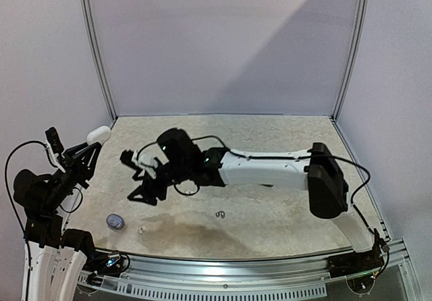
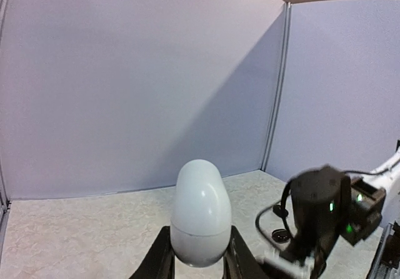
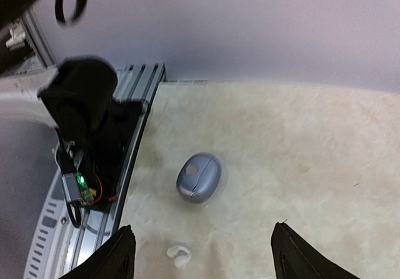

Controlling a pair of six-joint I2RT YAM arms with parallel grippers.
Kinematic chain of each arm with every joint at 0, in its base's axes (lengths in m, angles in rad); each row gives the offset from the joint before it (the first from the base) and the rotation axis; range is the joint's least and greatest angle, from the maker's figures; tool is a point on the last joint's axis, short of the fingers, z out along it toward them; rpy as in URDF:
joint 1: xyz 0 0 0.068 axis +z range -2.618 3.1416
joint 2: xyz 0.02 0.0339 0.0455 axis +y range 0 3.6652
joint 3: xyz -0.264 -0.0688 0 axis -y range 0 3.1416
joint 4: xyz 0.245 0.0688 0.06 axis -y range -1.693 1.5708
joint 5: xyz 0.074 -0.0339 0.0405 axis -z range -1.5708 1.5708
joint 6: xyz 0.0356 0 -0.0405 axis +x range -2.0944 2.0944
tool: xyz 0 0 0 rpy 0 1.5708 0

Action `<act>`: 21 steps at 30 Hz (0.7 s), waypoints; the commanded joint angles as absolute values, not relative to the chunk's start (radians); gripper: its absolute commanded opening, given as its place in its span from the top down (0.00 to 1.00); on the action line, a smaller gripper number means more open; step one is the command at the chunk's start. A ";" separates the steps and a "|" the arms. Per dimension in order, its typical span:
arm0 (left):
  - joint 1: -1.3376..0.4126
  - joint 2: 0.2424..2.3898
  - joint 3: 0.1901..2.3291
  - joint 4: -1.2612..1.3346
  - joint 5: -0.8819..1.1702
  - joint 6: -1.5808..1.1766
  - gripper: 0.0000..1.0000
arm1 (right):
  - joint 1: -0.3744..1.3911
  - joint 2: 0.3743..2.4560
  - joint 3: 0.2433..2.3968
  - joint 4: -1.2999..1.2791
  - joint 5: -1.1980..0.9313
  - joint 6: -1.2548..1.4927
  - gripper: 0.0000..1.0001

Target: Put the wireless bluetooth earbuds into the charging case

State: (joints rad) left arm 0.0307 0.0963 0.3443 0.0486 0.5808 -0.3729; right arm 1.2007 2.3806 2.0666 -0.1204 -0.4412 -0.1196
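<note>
My left gripper point(image 1: 90, 146) is shut on a white egg-shaped charging case point(image 1: 98, 134), held in the air at the table's left edge. In the left wrist view the closed case point(image 2: 200, 213) stands upright between the two black fingers point(image 2: 159, 260). My right gripper point(image 1: 138, 169) reaches across to the left half of the table and is open, with nothing between its fingertips point(image 3: 119, 254). Below the right gripper point(image 3: 203, 260) lie a closed grey-blue case point(image 3: 199, 177) and a small white earbud point(image 3: 178, 254). The overhead view shows that case point(image 1: 115, 221), the white earbud point(image 1: 142, 229) and a silvery hooked earbud point(image 1: 219, 214).
The right arm point(image 1: 270, 169) spans the middle of the table. The metal rail point(image 1: 236, 264) runs along the near edge, close to the grey-blue case. Pale walls enclose the back and sides. The left arm's base point(image 3: 81, 122) shows dark beside the rail.
</note>
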 commanded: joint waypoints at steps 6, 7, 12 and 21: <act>0.074 0.073 0.342 0.026 0.561 -0.334 1.00 | 1.277 2.615 2.186 -0.282 -0.322 -0.173 0.23; 0.078 0.071 0.342 0.028 0.563 -0.334 1.00 | 1.279 2.624 2.187 -0.281 -0.320 -0.172 0.24; 0.091 0.058 0.337 0.037 0.568 -0.335 1.00 | 1.291 2.660 2.189 -0.301 -0.308 -0.181 0.40; 0.100 0.046 0.329 0.050 0.570 -0.339 1.00 | 1.298 2.698 2.194 -0.317 -0.269 -0.199 0.63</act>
State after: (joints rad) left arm 0.0864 0.0563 0.3439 0.0360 0.5667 -0.3447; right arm 1.2949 2.6438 2.1799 -0.2783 -0.3023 -0.1902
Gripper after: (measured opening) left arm 0.238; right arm 0.414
